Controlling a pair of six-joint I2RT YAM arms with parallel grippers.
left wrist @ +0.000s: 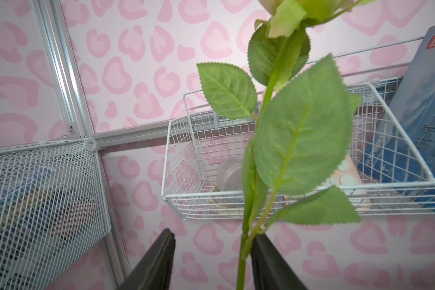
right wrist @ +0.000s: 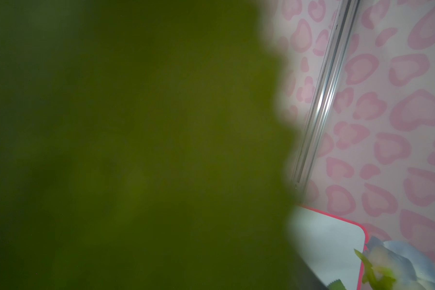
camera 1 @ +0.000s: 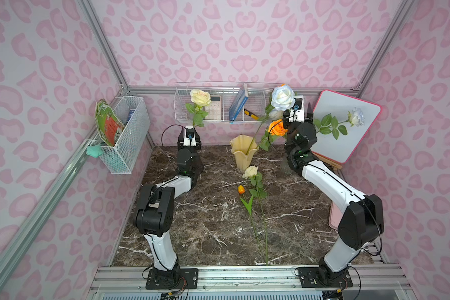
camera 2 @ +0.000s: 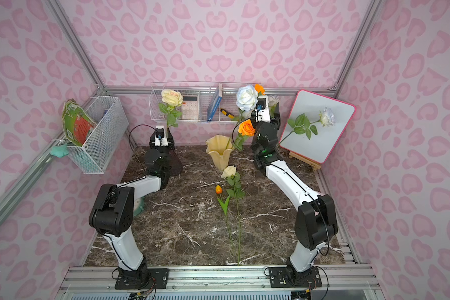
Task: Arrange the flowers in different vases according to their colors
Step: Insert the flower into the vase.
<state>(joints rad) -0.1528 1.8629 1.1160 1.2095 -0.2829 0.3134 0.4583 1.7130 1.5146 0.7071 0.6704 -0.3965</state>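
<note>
Two robot arms reach toward the far wall, and both pincers point up.

The left arm (camera 1: 166,185) bends up from the near left and stands right by the dark purple vase (camera 2: 176,162) at the far left. The left gripper (left wrist: 214,234) is partly open. The stem of a tall cream rose (camera 1: 200,97) runs up between its jaws and touches just one finger, so it is not squeezed. The right arm (camera 1: 327,179) stretches to the far right, beside the white board (camera 1: 348,145). The right gripper (camera 1: 298,111) has its fingers wide apart. A green leaf covers its own camera, so I cannot tell if it touches a stem. A big bluish white rose (camera 1: 283,97) stands in the yellow vase (camera 1: 244,155) in the middle. An orange rose (camera 1: 277,127) sits just beside the right gripper. A second cream rose (camera 1: 250,171) and a small orange tulip (camera 1: 241,189) lie flat on the table (camera 1: 205,233).
</note>
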